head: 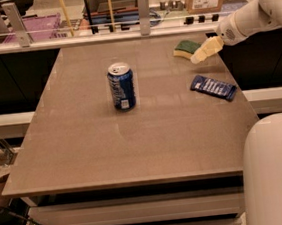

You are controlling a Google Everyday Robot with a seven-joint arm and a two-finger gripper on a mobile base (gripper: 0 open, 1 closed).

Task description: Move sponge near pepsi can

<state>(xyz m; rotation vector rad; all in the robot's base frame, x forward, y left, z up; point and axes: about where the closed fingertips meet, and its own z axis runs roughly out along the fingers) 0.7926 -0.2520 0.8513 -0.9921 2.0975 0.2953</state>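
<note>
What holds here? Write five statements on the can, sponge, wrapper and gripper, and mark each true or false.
1. The can stands upright. True.
2. The sponge lies against the can. False: it lies well apart from it, farther back and to the right in the view.
3. The gripper is right beside the sponge. True.
4. The wrapper lies left of the can in the view. False: it lies to the can's right, nearer the camera than the sponge.
5. The sponge's green side faces up. True.
</note>
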